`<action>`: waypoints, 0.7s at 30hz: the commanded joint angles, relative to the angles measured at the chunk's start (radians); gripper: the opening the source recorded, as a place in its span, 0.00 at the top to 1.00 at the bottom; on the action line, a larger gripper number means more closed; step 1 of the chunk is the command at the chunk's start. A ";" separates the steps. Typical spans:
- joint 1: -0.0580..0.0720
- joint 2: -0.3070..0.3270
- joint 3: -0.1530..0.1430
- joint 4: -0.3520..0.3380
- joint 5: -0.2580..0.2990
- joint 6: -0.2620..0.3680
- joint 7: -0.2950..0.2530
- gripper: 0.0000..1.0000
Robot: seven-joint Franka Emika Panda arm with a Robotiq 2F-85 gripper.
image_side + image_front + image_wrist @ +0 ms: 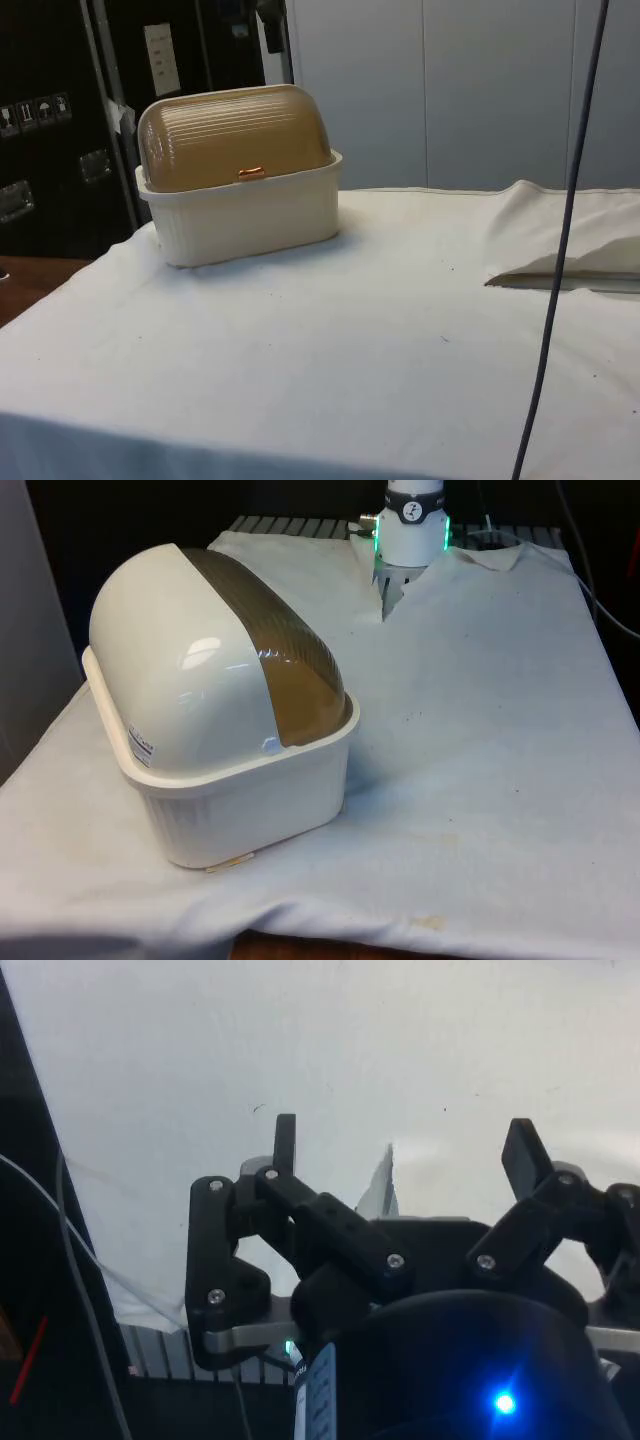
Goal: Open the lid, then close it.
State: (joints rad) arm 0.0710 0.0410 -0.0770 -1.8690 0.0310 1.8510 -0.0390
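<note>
I see one obstacle, the bread box (225,715), on the front view's left part of the cloth (480,780), lid (235,135) shut with its handle (251,173) unblocked in the side view. Cloth to the front view's right lies bare, free passage. My gripper (400,1150) hangs wide apart over bare cloth, nothing between fingers.

Colours: cream bread box, amber lid, white cloth.
Bread box (230,800) cream, base walls finely ribbed; rounded end glossy cream with a small white label (141,748). Lid (235,135) translucent amber-brown with fine horizontal ridges; its handle (251,173) brighter orange. Cloth (480,780) white with a few faint yellowish stains and dark specks. Gripper (400,1150) black, with the cloth pale behind it.
</note>
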 commanded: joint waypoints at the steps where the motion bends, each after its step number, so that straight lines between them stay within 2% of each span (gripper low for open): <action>1: 0.000 0.000 0.000 0.000 0.000 0.000 0.000 0.02; 2: 0.002 -0.005 0.001 -0.005 -0.005 0.000 0.006 0.02; 4: 0.002 -0.006 0.001 -0.006 -0.005 0.000 0.007 0.12; 5: 0.002 -0.007 0.002 -0.008 -0.006 0.000 0.008 0.23; 7: 0.002 -0.008 0.002 -0.009 -0.006 0.000 0.009 0.35; 11: 0.001 -0.003 0.001 -0.005 0.000 0.000 0.002 0.57; 12: 0.002 -0.009 0.002 -0.010 -0.007 0.000 0.010 0.57; 13: 0.002 -0.009 0.002 -0.010 -0.007 0.000 0.010 0.63; 14: 0.002 -0.010 0.002 -0.011 -0.007 0.000 0.010 0.73; 18: 0.002 -0.010 0.002 -0.011 -0.007 0.000 0.010 0.97; 19: 0.003 -0.010 0.003 -0.011 -0.007 0.001 0.010 1.00; 21: 0.001 -0.003 0.002 -0.005 0.000 0.000 0.003 1.00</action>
State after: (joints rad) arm 0.0720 0.0380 -0.0740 -1.8740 0.0310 1.8510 -0.0360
